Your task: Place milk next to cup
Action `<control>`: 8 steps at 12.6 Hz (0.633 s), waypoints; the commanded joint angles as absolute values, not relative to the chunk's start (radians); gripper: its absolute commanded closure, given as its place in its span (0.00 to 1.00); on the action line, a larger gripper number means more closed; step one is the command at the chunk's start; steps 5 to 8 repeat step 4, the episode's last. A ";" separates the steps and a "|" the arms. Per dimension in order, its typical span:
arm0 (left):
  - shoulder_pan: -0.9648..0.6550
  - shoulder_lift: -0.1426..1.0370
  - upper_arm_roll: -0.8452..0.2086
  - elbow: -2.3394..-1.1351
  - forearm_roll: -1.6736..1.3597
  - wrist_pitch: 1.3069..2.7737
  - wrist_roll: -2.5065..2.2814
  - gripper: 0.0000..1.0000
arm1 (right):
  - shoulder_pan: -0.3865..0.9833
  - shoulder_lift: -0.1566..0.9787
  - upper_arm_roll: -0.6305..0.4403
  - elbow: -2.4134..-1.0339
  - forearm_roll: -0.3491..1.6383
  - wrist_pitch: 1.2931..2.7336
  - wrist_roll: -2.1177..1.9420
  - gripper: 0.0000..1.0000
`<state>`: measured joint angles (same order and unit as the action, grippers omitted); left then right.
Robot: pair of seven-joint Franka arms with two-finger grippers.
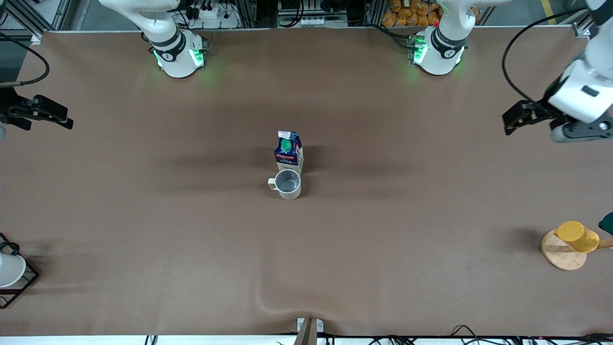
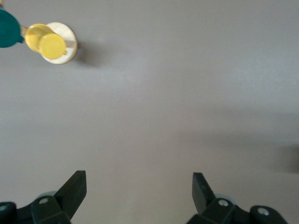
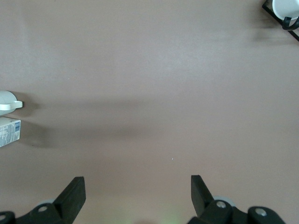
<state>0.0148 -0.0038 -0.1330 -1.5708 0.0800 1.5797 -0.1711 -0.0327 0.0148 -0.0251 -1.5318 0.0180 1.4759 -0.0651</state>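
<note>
The milk (image 1: pixel 289 149), a dark blue carton with a green cap, stands upright at the middle of the table. The grey-white cup (image 1: pixel 288 184) stands right beside it, nearer to the front camera, with its handle toward the right arm's end. Whether they touch I cannot tell. Slivers of the cup (image 3: pixel 7 101) and the milk (image 3: pixel 9 131) show at the edge of the right wrist view. My left gripper (image 1: pixel 510 122) (image 2: pixel 138 186) is open and empty above the table at the left arm's end. My right gripper (image 1: pixel 64 117) (image 3: pixel 138 189) is open and empty above the table at the right arm's end.
A yellow cup on a wooden disc (image 1: pixel 572 242) (image 2: pixel 49 42) stands near the front at the left arm's end, with a teal thing (image 2: pixel 7 28) beside it. A white cup in a black wire rack (image 1: pixel 12 273) (image 3: pixel 285 9) stands near the front at the right arm's end.
</note>
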 commanded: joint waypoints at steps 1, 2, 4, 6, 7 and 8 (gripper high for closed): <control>0.000 -0.021 -0.114 -1.562 0.069 1.582 -0.153 0.00 | -0.043 0.014 -0.020 -1.531 0.018 1.470 -0.078 0.00; 0.000 -0.006 -0.115 -1.540 0.071 1.562 -0.153 0.00 | -0.043 0.014 -0.018 -1.531 0.018 1.473 -0.078 0.00; 0.000 0.011 -0.118 -1.510 0.066 1.537 -0.150 0.00 | -0.043 0.014 -0.018 -1.529 0.020 1.474 -0.078 0.00; 0.000 0.011 -0.118 -1.510 0.066 1.537 -0.150 0.00 | -0.043 0.014 -0.018 -1.529 0.020 1.474 -0.078 0.00; 0.000 0.011 -0.118 -1.510 0.066 1.537 -0.150 0.00 | -0.043 0.014 -0.018 -1.529 0.020 1.474 -0.078 0.00; 0.000 0.011 -0.118 -1.510 0.066 1.537 -0.150 0.00 | -0.043 0.014 -0.018 -1.529 0.020 1.474 -0.078 0.00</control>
